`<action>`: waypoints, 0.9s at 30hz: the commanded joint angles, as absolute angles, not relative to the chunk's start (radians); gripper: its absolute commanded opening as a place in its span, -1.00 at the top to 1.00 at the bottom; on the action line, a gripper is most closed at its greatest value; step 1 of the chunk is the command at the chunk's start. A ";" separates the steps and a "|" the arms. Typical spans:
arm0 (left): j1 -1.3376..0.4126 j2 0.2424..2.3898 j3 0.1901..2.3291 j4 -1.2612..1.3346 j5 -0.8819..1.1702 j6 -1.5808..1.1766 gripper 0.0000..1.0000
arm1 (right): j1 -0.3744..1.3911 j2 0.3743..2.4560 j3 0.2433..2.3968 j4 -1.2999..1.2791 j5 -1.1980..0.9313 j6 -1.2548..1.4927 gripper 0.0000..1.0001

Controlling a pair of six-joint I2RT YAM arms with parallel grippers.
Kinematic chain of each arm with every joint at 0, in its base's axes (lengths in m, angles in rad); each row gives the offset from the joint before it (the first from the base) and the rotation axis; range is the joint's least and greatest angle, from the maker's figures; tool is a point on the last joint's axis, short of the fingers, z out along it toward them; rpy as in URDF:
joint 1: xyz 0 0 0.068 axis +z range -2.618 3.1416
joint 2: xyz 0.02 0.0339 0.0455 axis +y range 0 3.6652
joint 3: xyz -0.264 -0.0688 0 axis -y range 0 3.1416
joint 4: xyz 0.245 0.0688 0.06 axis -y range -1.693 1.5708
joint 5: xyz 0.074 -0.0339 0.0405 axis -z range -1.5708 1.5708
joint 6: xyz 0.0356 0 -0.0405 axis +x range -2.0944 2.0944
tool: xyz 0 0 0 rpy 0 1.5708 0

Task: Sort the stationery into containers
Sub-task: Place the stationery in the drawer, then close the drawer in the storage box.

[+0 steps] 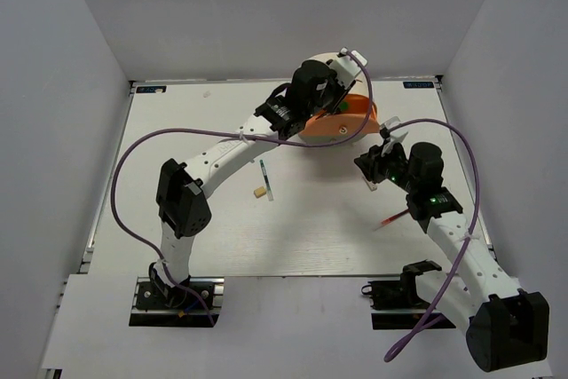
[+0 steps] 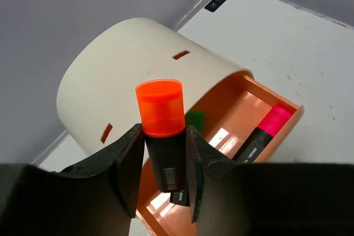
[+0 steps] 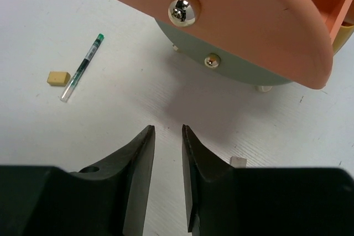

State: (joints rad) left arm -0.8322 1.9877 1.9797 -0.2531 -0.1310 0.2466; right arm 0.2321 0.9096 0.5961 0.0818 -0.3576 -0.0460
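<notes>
Highlighter (image 2: 161, 106), orange-capped, sits clamped in left gripper (image 2: 164, 136) fingers above open orange drawer (image 2: 235, 111). Right gripper (image 3: 167, 132) fingers stand narrowly parted, empty.

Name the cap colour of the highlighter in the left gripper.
Orange cap, best in the left wrist view.

- a white tabletop (image 1: 222, 237) is filling most of the view, showing a few faint scuffs
- plain grey walls (image 1: 284, 15) are boxing it in at the back and both sides
- small dark stickers (image 1: 151, 89) are sitting at its far corners
- soft even light is washing over it all
</notes>
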 commanded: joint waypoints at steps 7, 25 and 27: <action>-0.831 1.953 2.011 -0.207 -0.140 0.265 -0.58 | 0.229 0.916 0.589 0.153 -0.403 -0.067 0.22; -0.831 1.487 1.547 -0.124 -0.380 0.043 -0.91 | 0.232 1.196 0.781 0.316 -0.450 -0.144 0.78; -0.831 1.392 1.450 -0.149 -0.439 -0.024 -0.94 | 0.233 1.232 0.816 0.328 -0.422 -0.155 0.78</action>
State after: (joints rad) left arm -0.8291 1.5005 1.5600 -0.1429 -0.3233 0.0940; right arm 0.2310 1.2037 0.7376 0.2359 -0.4599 -0.1238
